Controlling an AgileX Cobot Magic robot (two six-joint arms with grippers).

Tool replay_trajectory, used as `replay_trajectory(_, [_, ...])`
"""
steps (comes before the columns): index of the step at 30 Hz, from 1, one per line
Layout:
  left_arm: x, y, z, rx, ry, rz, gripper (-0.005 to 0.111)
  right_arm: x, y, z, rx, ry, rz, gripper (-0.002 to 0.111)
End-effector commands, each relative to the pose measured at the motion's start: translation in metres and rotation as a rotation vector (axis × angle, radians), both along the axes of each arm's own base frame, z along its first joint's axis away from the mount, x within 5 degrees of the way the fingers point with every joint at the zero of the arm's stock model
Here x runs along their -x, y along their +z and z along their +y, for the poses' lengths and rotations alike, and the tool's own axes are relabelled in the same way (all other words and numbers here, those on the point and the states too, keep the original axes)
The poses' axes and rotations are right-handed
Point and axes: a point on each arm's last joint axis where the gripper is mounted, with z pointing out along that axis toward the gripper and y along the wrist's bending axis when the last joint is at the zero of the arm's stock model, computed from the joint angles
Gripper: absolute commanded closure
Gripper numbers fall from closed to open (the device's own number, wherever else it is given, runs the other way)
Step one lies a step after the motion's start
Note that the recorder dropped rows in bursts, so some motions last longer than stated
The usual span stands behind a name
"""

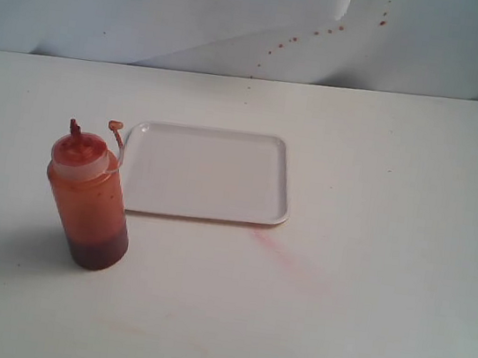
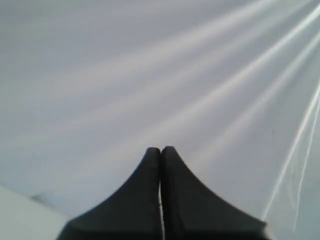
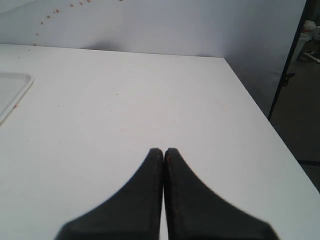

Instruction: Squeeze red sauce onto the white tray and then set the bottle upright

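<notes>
The bottle (image 1: 89, 198) stands upright on the white table at the left, full of orange-red sauce, its small cap (image 1: 116, 126) hanging off the stained nozzle. Just right of it and a little farther back lies the white tray (image 1: 208, 175), bare, with no red sauce blob showing on it. One corner of the tray (image 3: 11, 92) shows in the right wrist view. Neither arm appears in the exterior view. My left gripper (image 2: 161, 149) is shut, empty, facing a plain pale backdrop. My right gripper (image 3: 163, 150) is shut, empty, over bare table.
A faint pink smear (image 1: 286, 257) runs across the table off the tray's near right corner. Red splatter dots (image 1: 331, 30) mark the white backdrop sheet. The table's right edge (image 3: 265, 125) drops off beside a dark stand pole (image 3: 292, 57).
</notes>
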Motion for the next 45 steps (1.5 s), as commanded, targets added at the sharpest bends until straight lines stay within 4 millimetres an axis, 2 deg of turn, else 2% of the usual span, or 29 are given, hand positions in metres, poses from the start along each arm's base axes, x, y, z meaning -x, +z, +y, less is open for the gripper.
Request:
replay_trajectory(1, [0.014,0.024,0.007,0.124,0.016,-0.323,0.107,0.000,0.000,0.000,-0.007,-0.008,-0.011,0.108])
replay_trajectory(3, [0.021,0.033,0.009,0.149,0.028,-0.463,0.107,0.000,0.000,0.000,-0.007,-0.008,-0.011,0.108])
replay_trajectory(5, [0.015,0.045,0.007,0.124,0.020,-0.417,0.107,0.000,0.000,0.000,-0.007,-0.008,-0.011,0.108])
replay_trajectory(8, [-0.011,0.071,-0.005,-0.094,-0.012,-0.235,0.107,0.000,0.000,0.000,-0.007,-0.008,-0.011,0.108])
replay_trajectory(10, [-0.041,0.078,-0.014,-0.263,-0.050,-0.123,0.107,0.000,0.000,0.000,-0.007,-0.008,-0.011,0.108])
replay_trajectory(11, [-0.058,0.075,-0.017,-0.294,-0.084,-0.053,0.107,0.000,0.000,0.000,-0.007,-0.008,-0.011,0.108])
replay_trajectory(13, [-0.088,0.062,-0.024,-0.290,-0.170,0.048,0.107,0.000,0.000,0.000,-0.007,-0.008,-0.011,0.108])
replay_trajectory(14, [-0.109,0.043,-0.032,-0.320,-0.264,0.109,0.107,0.000,0.000,0.000,-0.007,-0.008,-0.011,0.108])
replay_trajectory(15, [-0.116,0.035,-0.035,-0.341,-0.302,0.128,0.107,0.000,0.000,0.000,-0.007,-0.008,-0.011,0.108])
replay_trajectory(16, [-0.126,0.014,-0.044,-0.393,-0.397,0.155,0.107,0.000,0.000,0.000,-0.007,-0.008,-0.011,0.108])
replay_trajectory(17, [-0.127,0.006,-0.048,-0.422,-0.444,0.150,0.107,0.000,0.000,0.000,-0.007,-0.008,-0.011,0.108])
replay_trajectory(18, [-0.130,-0.013,-0.056,-0.527,-0.536,0.180,0.107,0.000,0.000,0.000,-0.007,-0.008,-0.011,0.108])
replay_trajectory(19, [-0.133,-0.023,-0.058,-0.575,-0.564,0.219,0.107,0.000,0.000,0.000,-0.007,-0.008,-0.011,0.108])
replay_trajectory(20, [-0.137,-0.043,-0.060,-0.663,-0.617,0.309,0.107,0.000,0.000,0.000,-0.007,-0.008,-0.011,0.108])
replay_trajectory(21, [-0.140,-0.055,-0.060,-0.651,-0.639,0.375,0.107,0.000,0.000,0.000,-0.007,-0.008,-0.011,0.108])
replay_trajectory(25, [-0.147,-0.086,-0.061,-0.594,-0.703,0.506,0.107,0.000,0.000,0.000,-0.007,-0.008,-0.011,0.108])
replay_trajectory(27, [-0.147,-0.092,-0.062,-0.587,-0.727,0.524,0.107,0.000,0.000,0.000,-0.007,-0.008,-0.011,0.108])
replay_trajectory(33, [-0.148,-0.086,-0.065,-0.565,-0.744,0.448,0.107,0.000,0.000,0.000,-0.007,-0.008,-0.011,0.108])
replay_trajectory(36, [-0.143,-0.080,-0.064,-0.561,-0.740,0.346,0.107,0.000,0.000,0.000,-0.007,-0.008,-0.011,0.108])
replay_trajectory(37, [-0.140,-0.079,-0.061,-0.557,-0.725,0.310,0.107,0.000,0.000,0.000,-0.007,-0.008,-0.011,0.108])
replay_trajectory(39, [-0.132,-0.084,-0.054,-0.570,-0.694,0.342,0.107,0.000,0.000,0.000,-0.007,-0.008,-0.011,0.108])
replay_trajectory(45, [-0.113,-0.085,-0.031,-0.532,-0.541,0.397,0.107,0.000,0.000,0.000,-0.007,-0.008,-0.011,0.108])
